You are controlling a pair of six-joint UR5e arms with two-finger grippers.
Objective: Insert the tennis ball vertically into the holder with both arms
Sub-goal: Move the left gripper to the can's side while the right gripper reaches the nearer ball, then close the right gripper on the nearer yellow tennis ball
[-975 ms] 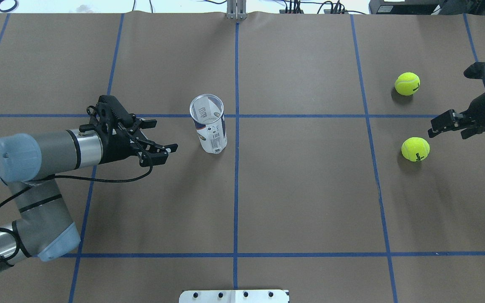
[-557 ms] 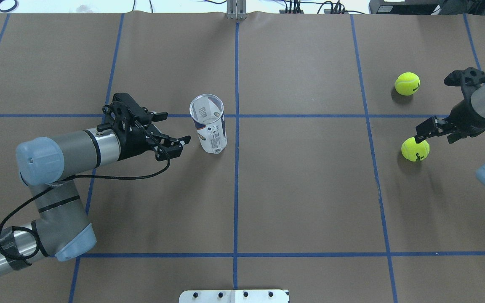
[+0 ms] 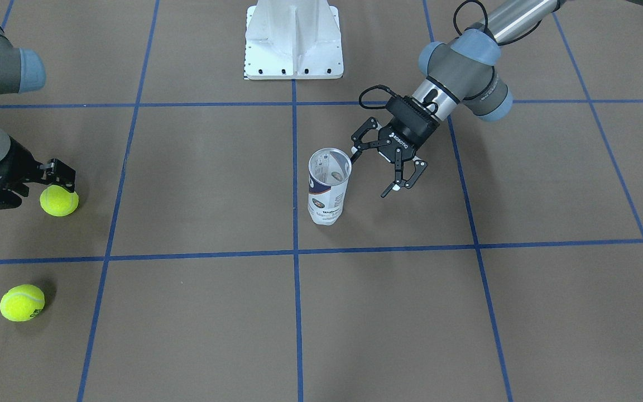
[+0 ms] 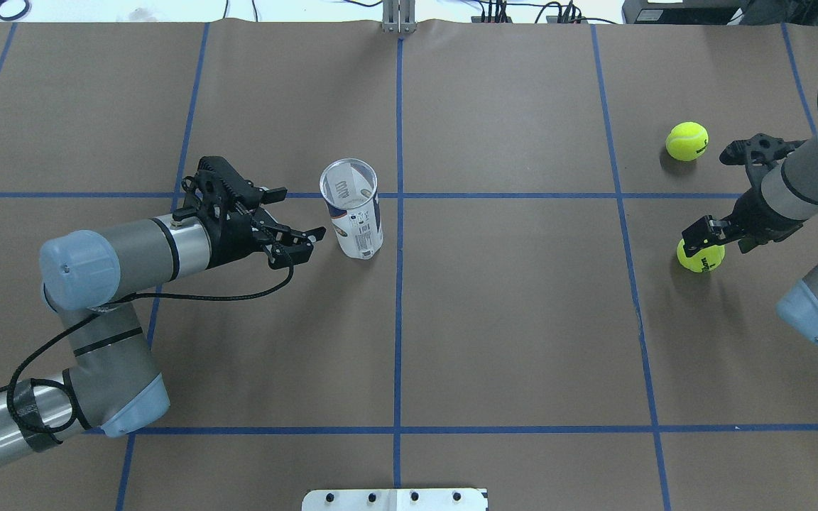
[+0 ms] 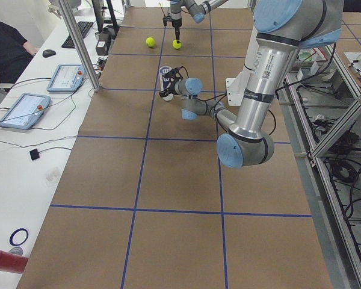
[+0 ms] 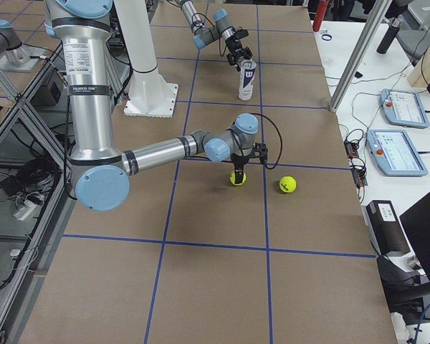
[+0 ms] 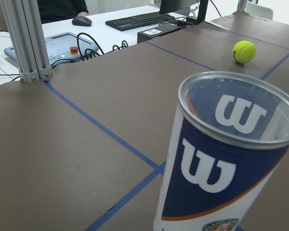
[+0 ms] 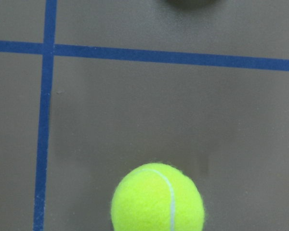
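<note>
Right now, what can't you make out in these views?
- Right gripper's fingers: wrist view shows none.
- Its contact with the ball beneath it: too small, exterior views.
- Holder base: cut off by left wrist view's bottom edge.

A robotics lab: blue-taped grid table (image 4: 508,341), teach pendants (image 6: 403,107), aluminium framing (image 5: 78,45), keyboard (image 7: 142,20).

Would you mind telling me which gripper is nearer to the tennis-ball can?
Left. The left gripper is open right beside the can; the right gripper is far off, at a tennis ball.
</note>
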